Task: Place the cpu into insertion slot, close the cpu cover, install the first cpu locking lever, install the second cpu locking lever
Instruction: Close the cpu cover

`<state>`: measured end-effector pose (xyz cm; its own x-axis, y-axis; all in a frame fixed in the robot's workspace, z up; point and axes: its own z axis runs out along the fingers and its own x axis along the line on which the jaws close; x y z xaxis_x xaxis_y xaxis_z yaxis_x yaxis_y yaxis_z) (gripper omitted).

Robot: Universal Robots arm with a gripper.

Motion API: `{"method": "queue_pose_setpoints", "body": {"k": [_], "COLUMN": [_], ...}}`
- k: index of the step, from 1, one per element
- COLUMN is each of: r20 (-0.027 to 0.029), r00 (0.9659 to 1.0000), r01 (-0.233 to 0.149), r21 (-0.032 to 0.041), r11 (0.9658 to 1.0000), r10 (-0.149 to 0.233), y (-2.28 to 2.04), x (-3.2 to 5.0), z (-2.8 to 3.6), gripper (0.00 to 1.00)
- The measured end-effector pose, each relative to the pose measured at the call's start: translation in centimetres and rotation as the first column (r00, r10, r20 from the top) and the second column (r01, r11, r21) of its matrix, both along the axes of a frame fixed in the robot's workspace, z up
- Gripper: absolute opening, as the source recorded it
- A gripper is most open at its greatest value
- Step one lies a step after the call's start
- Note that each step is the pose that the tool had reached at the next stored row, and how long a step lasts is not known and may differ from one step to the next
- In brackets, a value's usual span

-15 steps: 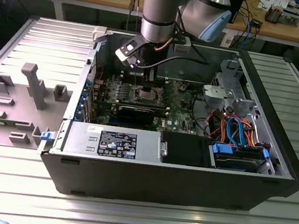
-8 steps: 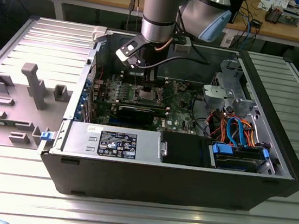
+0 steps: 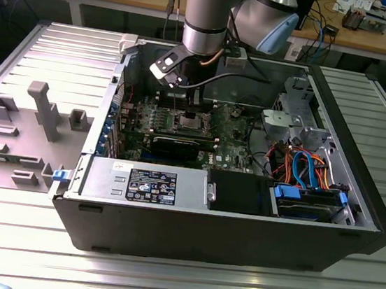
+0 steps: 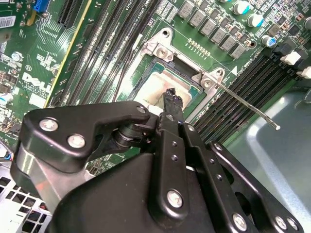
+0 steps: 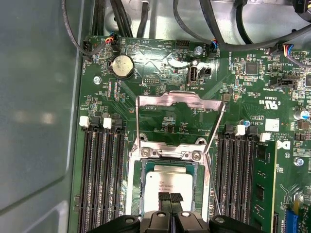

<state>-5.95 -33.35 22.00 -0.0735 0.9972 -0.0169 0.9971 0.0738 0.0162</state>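
My gripper [image 5: 170, 198] has its fingertips pressed together, with nothing between them that I can make out. It hangs just over one edge of the cpu [image 5: 167, 180]. The cpu lies inside the insertion slot [image 5: 134, 187], with its grey top framed on all sides by the silvery rim. In the exterior view that spot is just above the centre of the frame, under my arm [image 3: 207, 19].

I judge the placing step to be at its end. To do it well, the chip must sit flat and square in the recess. I should put no sideways push on it, because the contacts beneath it would likely bend easily.

Beyond the slot, the cpu cover [image 5: 170, 99] is swung open, and green board shows through its window. The first wrist view looks straight along it, so I can check the cpu's edges against the rim there. The second wrist view looks across the slot and adds a locking lever [image 4: 243, 103], a thin rod standing free over the memory slots [image 4: 233, 104]. Farthest out, the exterior view takes in the whole computer case [image 3: 204, 223] lying open on the ribbed counter [image 3: 162, 282].
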Motion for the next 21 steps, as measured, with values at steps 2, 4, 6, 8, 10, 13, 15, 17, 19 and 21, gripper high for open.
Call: {"method": "queue_pose_setpoints", "body": {"k": [2,4,6,8,10,13,15,17,19,21], "r20": [-0.0002,-0.0001,0.0000,-0.0001,-0.0001,0.0000,0.0002,0.0000,-0.0001,0.0000], "r00": [1.0000,1.0000,1.0000,1.0000,1.0000,1.0000,1.0000,1.0000,1.0000,1.0000], "r01": [0.000,0.000,0.000,0.000,0.000,0.000,0.000,0.000,0.000,0.000], "r21": [-0.0002,-0.0001,-0.0004,-0.0007,-0.0010,-0.0019,-0.0022,-0.0024,-0.0026,-0.0025], "r11": [1.0000,1.0000,1.0000,1.0000,1.0000,1.0000,1.0000,1.0000,1.0000,1.0000], "r10": [0.000,0.000,0.000,0.000,0.000,0.000,0.000,0.000,0.000,0.000], "y": [0.00,0.00,0.00,0.00,0.00,0.00,0.00,0.00,0.00,0.00], "x": [0.00,0.00,0.00,0.00,0.00,0.00,0.00,0.01,0.24,0.67], "z": [0.32,1.01,1.89,2.38,2.82,3.47,3.58,3.59,3.60,3.58], "gripper": [0.11,0.11,0.11,0.11,0.11,0.11,0.11,0.11,0.11,0.11]}}
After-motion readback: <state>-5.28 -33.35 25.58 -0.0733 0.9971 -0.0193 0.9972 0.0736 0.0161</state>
